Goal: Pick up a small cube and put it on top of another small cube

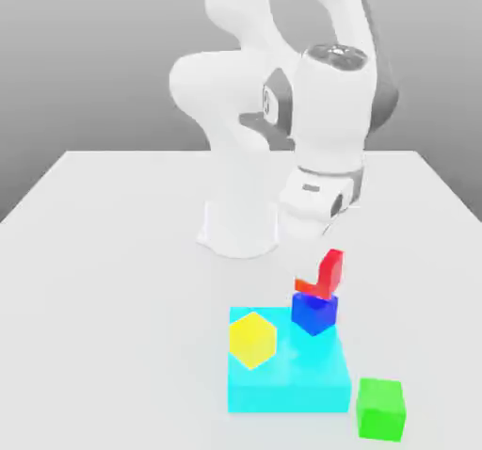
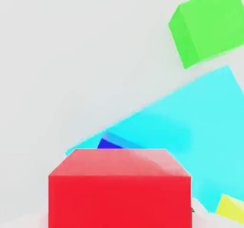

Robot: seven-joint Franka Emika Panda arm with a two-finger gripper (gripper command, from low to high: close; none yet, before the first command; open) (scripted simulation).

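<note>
Gripper (image 1: 314, 271), grip impossible to tell, at one red cube (image 1: 330, 271) over one blue cube (image 1: 314, 314); one cyan block (image 1: 288, 392), yellow cube (image 1: 252, 341), green cube (image 1: 380, 409)

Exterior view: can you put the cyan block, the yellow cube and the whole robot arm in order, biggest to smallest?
1. Robot arm
2. Cyan block
3. Yellow cube

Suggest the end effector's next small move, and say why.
Probably open and release: the small plain bright red cube appears to be on top of the small plain dark blue cube, which stands on the flat cyan block.
</note>
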